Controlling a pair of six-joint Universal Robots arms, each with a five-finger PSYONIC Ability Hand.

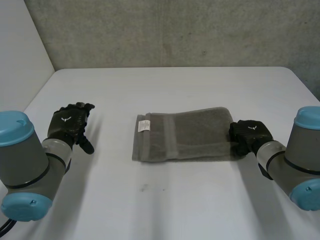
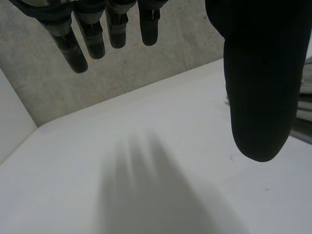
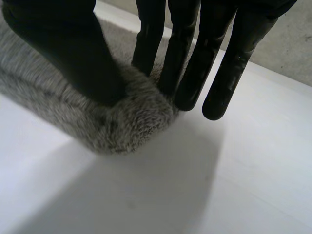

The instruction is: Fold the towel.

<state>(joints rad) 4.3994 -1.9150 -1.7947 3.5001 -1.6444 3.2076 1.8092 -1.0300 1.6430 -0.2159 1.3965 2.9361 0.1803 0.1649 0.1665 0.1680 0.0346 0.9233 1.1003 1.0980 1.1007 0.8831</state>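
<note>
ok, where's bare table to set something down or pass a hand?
Free: the table strip in front of the towel; the wide band between towel and far edge; the gap between left hand and towel. Crowded: the towel's right end, where the right hand pinches it.

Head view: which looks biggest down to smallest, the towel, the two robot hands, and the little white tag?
1. towel, the biggest by far
2. left hand and right hand: they look about alike, so no ranking between them
3. white tag on the towel, the smallest
</note>
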